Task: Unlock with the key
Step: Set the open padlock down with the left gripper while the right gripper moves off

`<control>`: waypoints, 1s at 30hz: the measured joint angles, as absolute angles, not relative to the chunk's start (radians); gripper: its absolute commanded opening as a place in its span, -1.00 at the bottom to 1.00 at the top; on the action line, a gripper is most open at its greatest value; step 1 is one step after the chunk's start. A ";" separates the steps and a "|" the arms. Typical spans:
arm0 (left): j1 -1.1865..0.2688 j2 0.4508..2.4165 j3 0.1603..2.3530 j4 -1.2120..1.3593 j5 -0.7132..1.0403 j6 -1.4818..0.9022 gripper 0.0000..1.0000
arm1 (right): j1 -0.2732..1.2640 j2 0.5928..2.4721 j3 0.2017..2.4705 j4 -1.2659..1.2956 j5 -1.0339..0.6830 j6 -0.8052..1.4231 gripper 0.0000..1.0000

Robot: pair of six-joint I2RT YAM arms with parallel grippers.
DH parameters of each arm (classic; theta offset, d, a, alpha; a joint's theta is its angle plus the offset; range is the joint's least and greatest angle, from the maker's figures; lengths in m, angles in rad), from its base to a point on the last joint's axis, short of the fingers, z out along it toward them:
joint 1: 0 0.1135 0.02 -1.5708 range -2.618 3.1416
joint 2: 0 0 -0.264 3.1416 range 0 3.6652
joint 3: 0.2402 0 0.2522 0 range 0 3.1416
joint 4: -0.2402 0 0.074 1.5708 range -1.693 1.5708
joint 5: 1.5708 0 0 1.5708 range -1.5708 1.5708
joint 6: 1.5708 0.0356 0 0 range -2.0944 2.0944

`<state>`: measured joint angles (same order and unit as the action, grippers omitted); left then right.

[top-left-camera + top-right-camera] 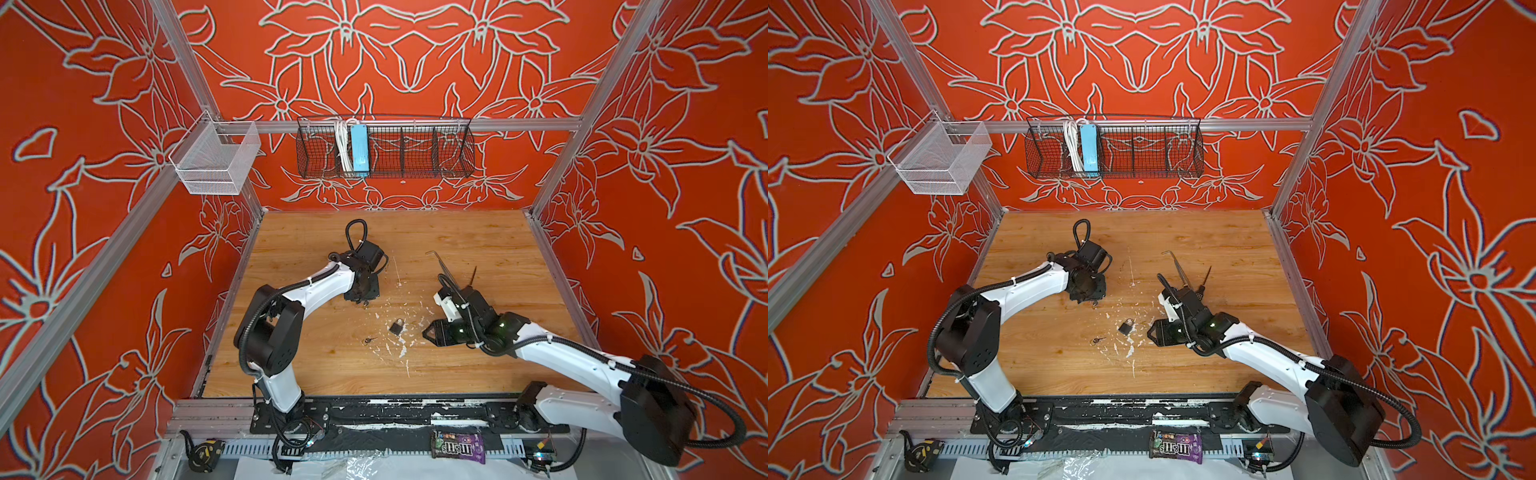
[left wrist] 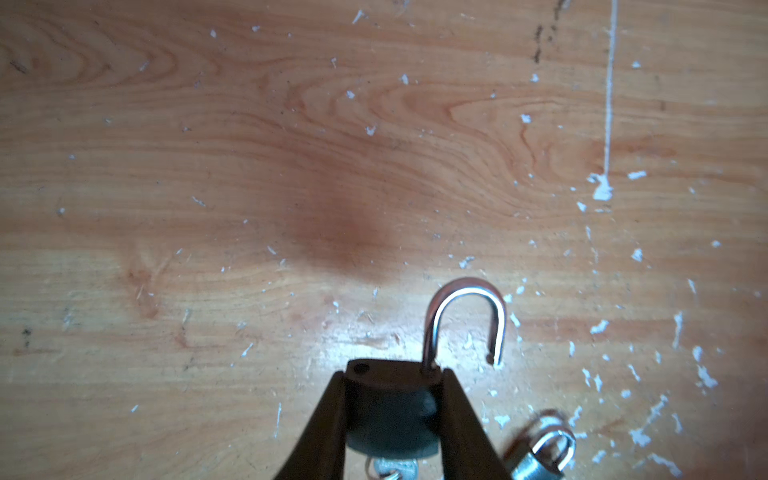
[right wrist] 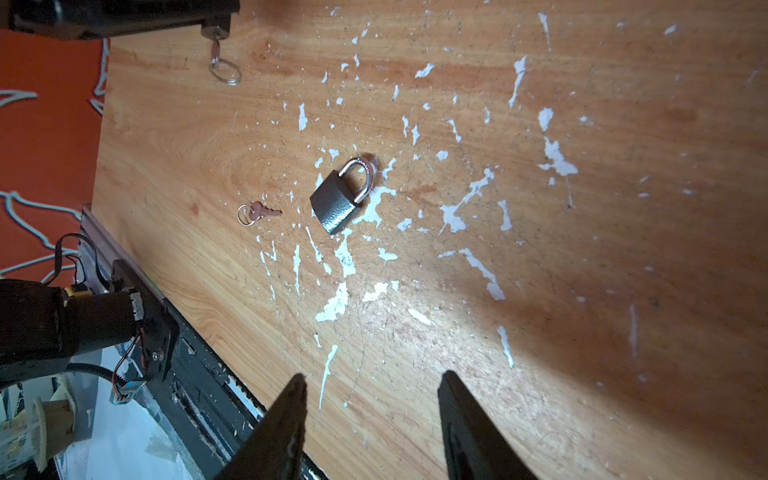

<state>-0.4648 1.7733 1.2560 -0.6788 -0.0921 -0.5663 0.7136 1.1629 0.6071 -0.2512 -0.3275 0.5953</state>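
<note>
Padlock (image 2: 390, 415) sits between the fingers of the left hand (image 2: 392, 374), pinched across its body. Shackle (image 2: 465, 299) is swung out, its free end clear of the body. Key (image 3: 215, 45) is in the keyhole, ring on its end, seen in the right wrist view. In both top views this is left of the counter's (image 1: 478, 365) middle.

Left arm: elbow raised, forearm reaching in over the counter, wrist bent so the hand (image 1: 361, 293) points down.

Second padlock (image 3: 340, 195) lies flat on the counter near the middle, shackle shut. Second key (image 3: 259, 212) with its ring lies just beside it, not touching. Nothing grips either one.

Right arm: stretched in low from the right, forearm nearly level. Right hand (image 3: 374, 380) is spread, fingers apart, nothing between them, touching nothing. It hangs over the counter and aims at the second padlock (image 1: 397, 327), near it with a gap between. In a top view its tip (image 1: 428, 334) is just right of that lock.
</note>
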 measured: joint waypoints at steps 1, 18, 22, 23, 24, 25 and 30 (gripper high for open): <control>-0.462 1.791 1.271 -0.686 -0.094 -0.566 -1.00 | 0.713 1.164 0.607 -0.246 -0.326 0.596 0.05; -0.444 1.954 1.401 -0.743 -0.109 -0.565 -0.85 | 0.713 1.183 0.607 -0.232 -0.313 0.607 0.05; -0.436 1.974 1.406 -0.744 -0.109 -0.566 -0.69 | 0.713 1.183 0.607 -0.235 -0.311 0.609 0.05; -0.434 1.978 1.406 -0.744 -0.108 -0.567 -0.67 | 0.713 1.183 0.607 -0.235 -0.311 0.609 0.05; -0.433 1.980 1.406 -0.744 -0.107 -0.567 -0.63 | 0.713 1.183 0.607 -0.235 -0.311 0.610 0.05; -0.432 1.983 1.406 -0.744 -0.105 -0.570 -0.57 | 0.713 1.183 0.607 -0.235 -0.311 0.611 0.05; -0.432 1.986 1.401 -0.731 -0.080 -0.575 -0.24 | 0.713 1.184 0.607 -0.235 -0.313 0.611 0.05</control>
